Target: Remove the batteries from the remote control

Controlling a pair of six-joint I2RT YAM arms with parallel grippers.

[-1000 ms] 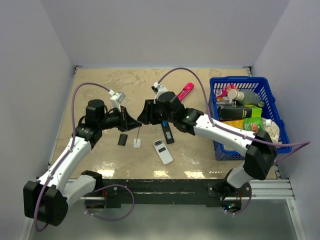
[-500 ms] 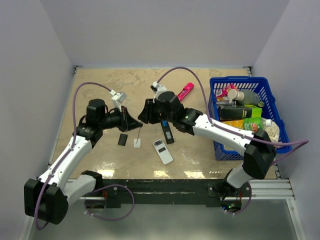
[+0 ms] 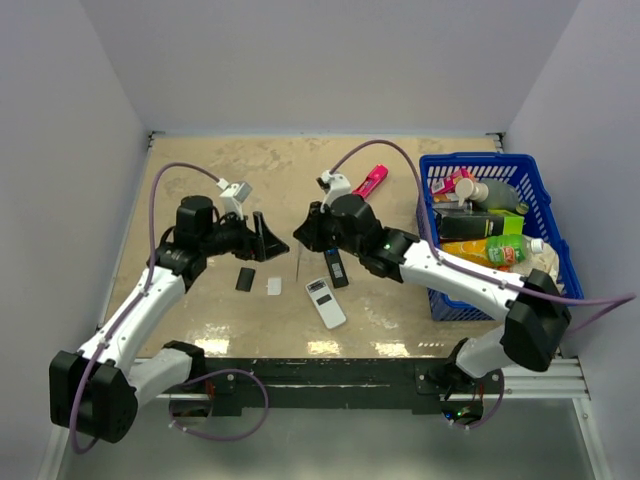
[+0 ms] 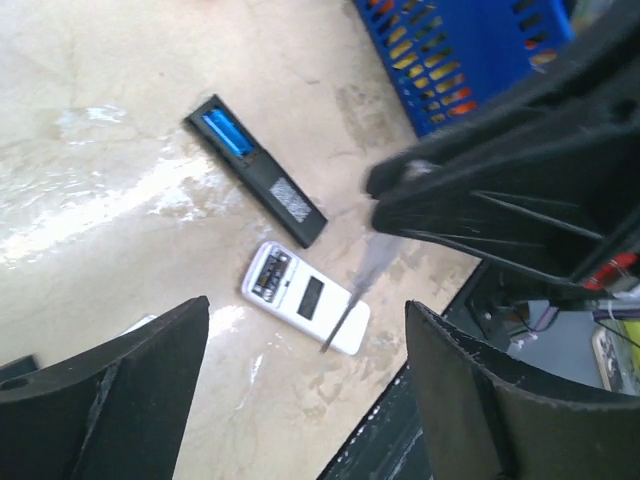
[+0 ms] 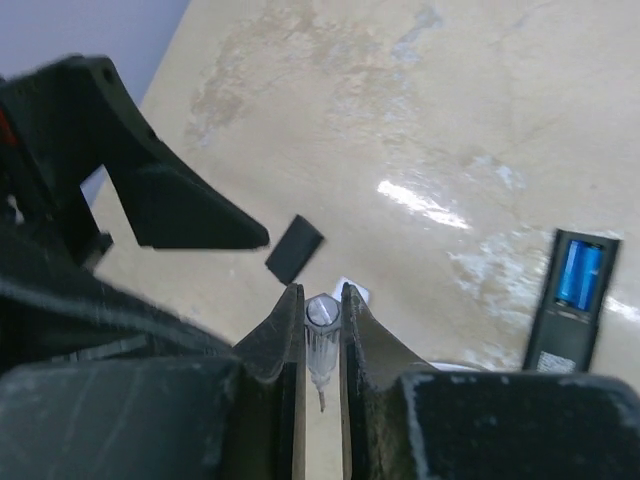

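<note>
Pinching a thin clear stick (image 5: 320,345) in my right gripper (image 5: 320,295), left gripper (image 4: 305,310) spread wide, I think the blue battery (image 4: 228,133) is hard, light and slippery, so lift one end.

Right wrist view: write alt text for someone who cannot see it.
The right gripper has its jaws shut on a thin pointed tool above a tan table. Beyond lie a black cover and, at right, a black remote with a blue battery exposed.
</note>
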